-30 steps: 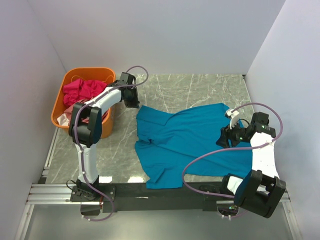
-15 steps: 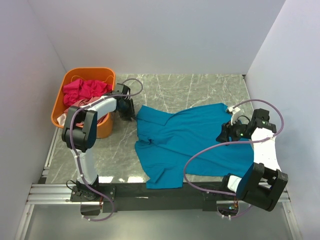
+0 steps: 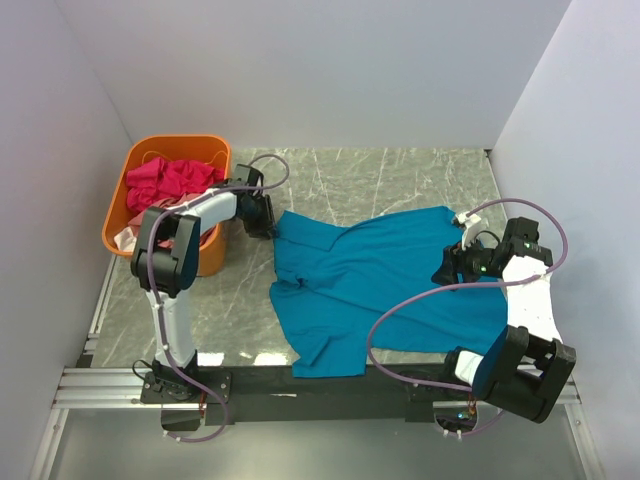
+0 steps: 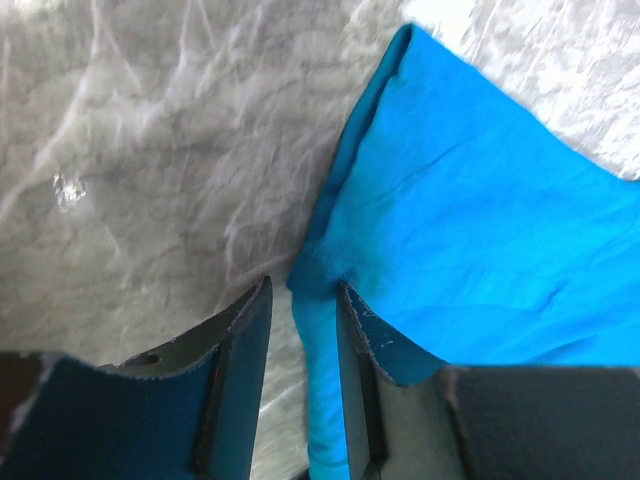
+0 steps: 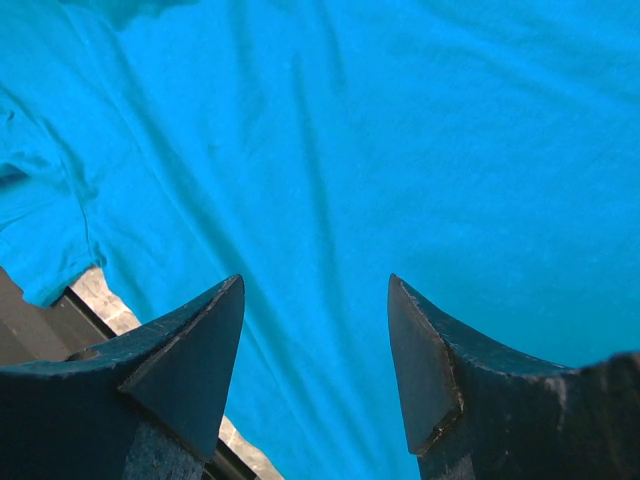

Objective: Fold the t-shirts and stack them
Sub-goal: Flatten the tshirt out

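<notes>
**Teal cotton bracketed by both arms, neither grip closed yet**

The left gripper (image 4: 303, 295) stands narrow, one finger on each side of the folded border of the teal-blue t-shirt (image 4: 460, 220). A sliver of marble shows between one finger and the cloth, so I judge it about to pinch rather than clamped. From above, this gripper (image 3: 262, 222) sits at the shirt's 10 o'clock corner, probably because a corner hold lets the arm pull the cloth taut.

The right gripper (image 5: 315, 285) is spread wide and holds nothing, with only teal cloth beneath its tips. It is over the shirt's 3 o'clock side, clear above the fabric. An arm at each end suits stretching the shirt flat before folding.

The shirt lies rumpled and unfolded across the middle of the marble table (image 3: 380, 180), with one sleeve toward 7 o'clock.

At the table's 10 o'clock, the orange basket (image 3: 175, 143) holds the magenta-pink t-shirt (image 3: 165, 180). A paler salmon-pink t-shirt (image 3: 128, 237) shows at the basket's near end. Both are waiting, so the task looks barely begun.
</notes>
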